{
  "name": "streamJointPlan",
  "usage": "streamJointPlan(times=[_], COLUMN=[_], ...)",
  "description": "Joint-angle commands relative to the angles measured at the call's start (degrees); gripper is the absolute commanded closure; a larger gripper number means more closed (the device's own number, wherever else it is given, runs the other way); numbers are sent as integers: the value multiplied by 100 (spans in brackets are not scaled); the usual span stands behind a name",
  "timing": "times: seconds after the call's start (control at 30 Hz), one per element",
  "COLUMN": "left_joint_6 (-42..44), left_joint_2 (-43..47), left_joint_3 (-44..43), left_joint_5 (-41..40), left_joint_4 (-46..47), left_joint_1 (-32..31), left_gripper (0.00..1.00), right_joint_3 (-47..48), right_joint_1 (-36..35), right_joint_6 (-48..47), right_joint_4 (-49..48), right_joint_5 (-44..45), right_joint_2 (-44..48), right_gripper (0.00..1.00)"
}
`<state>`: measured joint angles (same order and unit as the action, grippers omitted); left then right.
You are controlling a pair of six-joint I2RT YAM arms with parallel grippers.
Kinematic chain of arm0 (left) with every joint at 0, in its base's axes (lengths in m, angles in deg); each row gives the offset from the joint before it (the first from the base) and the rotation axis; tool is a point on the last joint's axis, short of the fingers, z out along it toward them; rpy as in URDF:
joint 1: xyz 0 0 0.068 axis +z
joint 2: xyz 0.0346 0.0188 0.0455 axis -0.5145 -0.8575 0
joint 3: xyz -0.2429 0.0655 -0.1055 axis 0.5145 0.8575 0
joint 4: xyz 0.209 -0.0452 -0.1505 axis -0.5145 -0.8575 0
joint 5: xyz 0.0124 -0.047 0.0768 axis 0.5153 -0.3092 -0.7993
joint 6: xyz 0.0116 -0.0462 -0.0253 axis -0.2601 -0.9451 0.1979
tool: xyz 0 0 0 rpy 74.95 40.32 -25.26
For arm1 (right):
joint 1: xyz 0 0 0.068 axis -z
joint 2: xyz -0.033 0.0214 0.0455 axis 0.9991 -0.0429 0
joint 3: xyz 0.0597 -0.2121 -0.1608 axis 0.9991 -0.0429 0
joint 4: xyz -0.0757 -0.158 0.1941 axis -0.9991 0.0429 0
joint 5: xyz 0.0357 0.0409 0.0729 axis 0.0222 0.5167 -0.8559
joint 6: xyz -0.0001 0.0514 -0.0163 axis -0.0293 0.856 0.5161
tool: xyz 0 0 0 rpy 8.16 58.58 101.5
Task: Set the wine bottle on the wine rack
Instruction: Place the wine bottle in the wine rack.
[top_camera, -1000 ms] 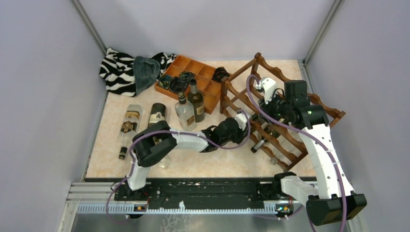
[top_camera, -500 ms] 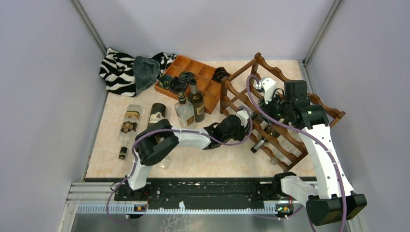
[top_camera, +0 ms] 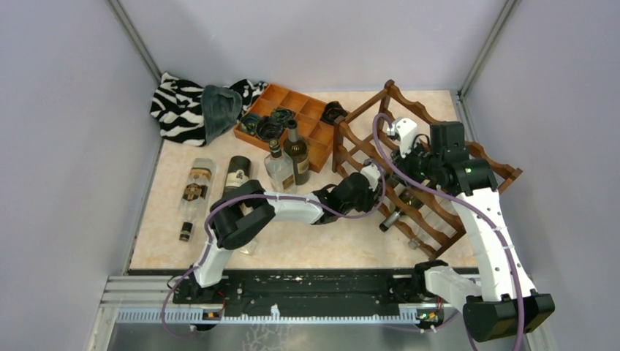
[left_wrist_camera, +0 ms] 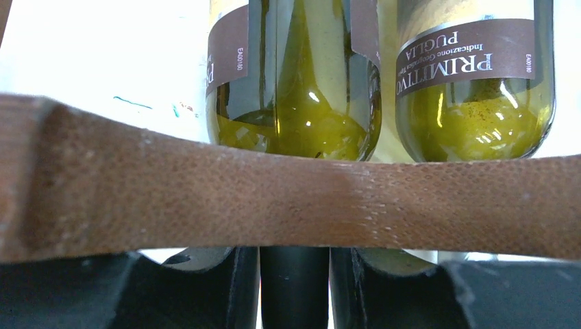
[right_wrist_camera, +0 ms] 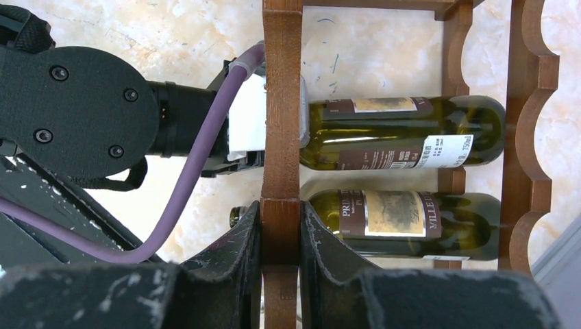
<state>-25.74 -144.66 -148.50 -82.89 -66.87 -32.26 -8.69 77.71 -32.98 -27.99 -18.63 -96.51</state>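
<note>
I have the left end effector (left_wrist_camera: 294, 277) clamped on the dark neck of the wine bottle (right_wrist_camera: 404, 133). The bottle lies flat inside the wine rack (right_wrist_camera: 281, 68), its long axis crossing the wooden rails. In the right wrist view its neck points left, toward my left arm, and its base points right, up against a scalloped rail (right_wrist_camera: 524, 137). From the left wrist I look along the bottle from the neck end. A rail cuts across in front of the shoulder, and the olive-green glass and brown label run away from me.

A second bottle (right_wrist_camera: 404, 219) lies just beside it in the same tier, parallel, with its neck the same way.

My right end effector (right_wrist_camera: 281, 229) is closed on one upper rail of the rack, a finger on either side of the wood.

From above, the rack sits angled on the right half of the marbled surface (top_camera: 168, 234). An orange-brown compartment tray (top_camera: 307, 110) lies just to its left.
</note>
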Motion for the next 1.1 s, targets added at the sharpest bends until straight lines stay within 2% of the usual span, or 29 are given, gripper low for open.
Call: streamJointPlan(times=[0.0,0.17,0.27,0.43,0.57,0.8,0.9,1.07], left_joint_6=[-76,-147,-223,-357,-405,-509,-595,-668], left_joint_2=[-15,-131,-162,-160,-143,-100,-80,3], left_joint_3=[-398,-576,-614,-587,-512,-460,-466,-420], left_joint_5=[-44,47,36,19,16,137,127,110], left_joint_4=[747,684,678,674,660,670,620,592], left_joint_1=[51,51,52,64,61,64,62,63], left_gripper=[100,100,95,73,67,49,45,45], right_joint_3=[99,81,61,51,51,42,42,45], right_joint_1=[-28,-24,-24,-28,-27,-28,-28,-24], right_joint_6=[192,201,205,209,219,218,220,218], right_joint_4=[-428,-449,-450,-467,-476,-476,-476,-476], right_joint_5=[-841,-835,-819,-796,-791,-747,-738,-723], right_joint_2=[300,305,300,309,309,310,325,343], right_gripper=[100,100,100,100,100,100,100,100])
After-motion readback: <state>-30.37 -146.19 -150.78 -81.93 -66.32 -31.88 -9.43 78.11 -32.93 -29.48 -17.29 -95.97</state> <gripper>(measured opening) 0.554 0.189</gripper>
